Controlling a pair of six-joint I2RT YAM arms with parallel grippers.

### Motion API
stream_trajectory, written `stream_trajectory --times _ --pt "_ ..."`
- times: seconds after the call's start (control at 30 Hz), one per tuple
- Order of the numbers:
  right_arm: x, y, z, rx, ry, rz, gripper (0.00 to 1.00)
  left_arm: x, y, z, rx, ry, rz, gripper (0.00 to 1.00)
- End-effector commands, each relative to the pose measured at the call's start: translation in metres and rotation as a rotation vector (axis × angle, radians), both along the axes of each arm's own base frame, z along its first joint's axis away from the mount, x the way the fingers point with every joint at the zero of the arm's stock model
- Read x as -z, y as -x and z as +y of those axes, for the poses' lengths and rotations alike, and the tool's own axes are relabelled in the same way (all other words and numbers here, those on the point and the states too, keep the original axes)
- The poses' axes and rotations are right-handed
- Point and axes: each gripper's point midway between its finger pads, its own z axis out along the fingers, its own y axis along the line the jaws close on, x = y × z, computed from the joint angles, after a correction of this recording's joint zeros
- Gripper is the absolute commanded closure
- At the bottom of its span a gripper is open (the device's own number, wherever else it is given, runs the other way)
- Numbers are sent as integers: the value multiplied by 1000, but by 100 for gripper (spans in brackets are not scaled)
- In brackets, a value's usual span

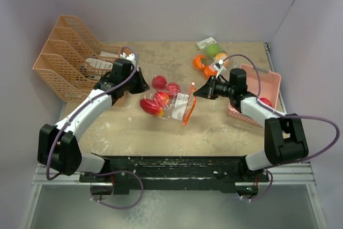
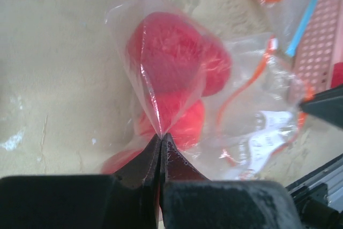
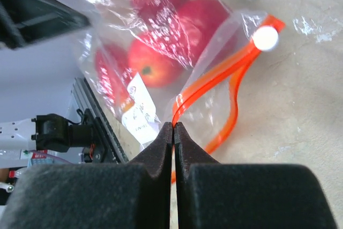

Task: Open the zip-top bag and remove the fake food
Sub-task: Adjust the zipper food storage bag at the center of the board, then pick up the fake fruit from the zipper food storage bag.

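Note:
A clear zip-top bag with an orange zip strip lies mid-table, its mouth gaping. Several red apples sit inside it. My left gripper is shut on the bag's closed end; the pinched film shows in the left wrist view with red apples beyond. My right gripper is shut on the orange zip strip at the bag's mouth; red apples show inside. Oranges and a green apple lie in another bag at the back right.
A pink plastic basket with a red fruit stands at the right, under my right arm. An orange file rack stands at the back left. The table's front rail is near.

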Motion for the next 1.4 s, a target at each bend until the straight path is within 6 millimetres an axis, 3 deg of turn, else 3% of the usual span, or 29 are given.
stream_trajectory --times 0.0,0.1,0.33,0.47,0.67,0.8,0.83,0.9,0.97,1.07,1.23,1.37 --pt "18 2 0 -11 24 22 100 -75 -19 -3 3 52 -180 100" --pt "22 0 -1 -7 33 24 100 -63 -17 -3 6 40 -151 100" --pt "41 4 -3 -14 64 76 97 -56 -11 -1 0 47 -148 100" --pt "43 5 -5 1 70 95 79 -31 -10 0 -6 25 -88 100" --pt "25 -4 -18 113 81 51 46 3 -1 1 -16 23 -14 100" --pt "30 -11 -40 229 104 86 39 20 3 4 -23 8 20 100" --pt "36 -13 -47 261 115 111 42 23 4 4 -24 6 26 100" --pt "51 -12 -55 284 143 169 58 29 5 5 -24 1 39 100" --pt "64 -9 -56 270 166 206 79 34 6 5 -24 -5 51 100" --pt "76 -15 -52 258 161 204 96 44 9 6 -25 -14 73 100" --pt "94 -13 -30 186 152 228 100 54 13 8 -29 -17 92 100" --pt "107 -9 6 77 176 231 100 55 14 9 -29 -23 93 100"
